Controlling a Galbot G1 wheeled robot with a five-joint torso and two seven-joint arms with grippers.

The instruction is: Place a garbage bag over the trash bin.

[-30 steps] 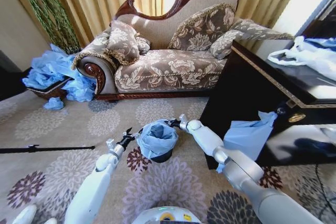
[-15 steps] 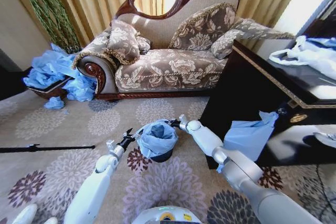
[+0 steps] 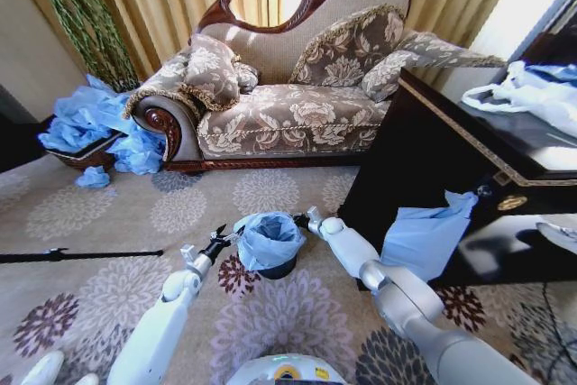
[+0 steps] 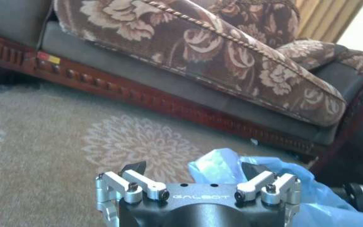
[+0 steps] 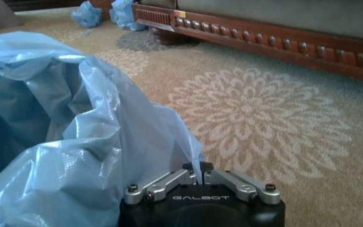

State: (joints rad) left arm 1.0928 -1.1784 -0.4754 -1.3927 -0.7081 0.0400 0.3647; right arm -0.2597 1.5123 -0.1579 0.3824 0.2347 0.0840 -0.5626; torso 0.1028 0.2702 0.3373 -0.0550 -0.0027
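Light-blue, thin, wrinkly translucent plastic, the garbage bag (image 3: 269, 237) sits in and over the small black round trash bin (image 3: 279, 269), which stands on the flower-patterned carpet (image 3: 108, 214) between the two arms; the film covers the bin's mouth and upper wall, and only the dark base shows beneath. The left gripper (image 3: 220, 238) is at the bag's left edge with its fingers spread wide; in the left wrist view (image 4: 194, 171) the bag's rim rises between the spread fingers, with nothing clamped. The right gripper (image 3: 299, 219) is at the bag's right edge; in the right wrist view (image 5: 198, 167) its fingers meet, pinching a fold of the blue film. To the right, another blue bag (image 3: 424, 232) hangs down the front of a dark cabinet (image 3: 424, 146). Farther off stands a floral sofa (image 3: 288, 96), and at far left a brown woven basket (image 3: 86, 158) holds a heap of blue bags (image 3: 90, 119).
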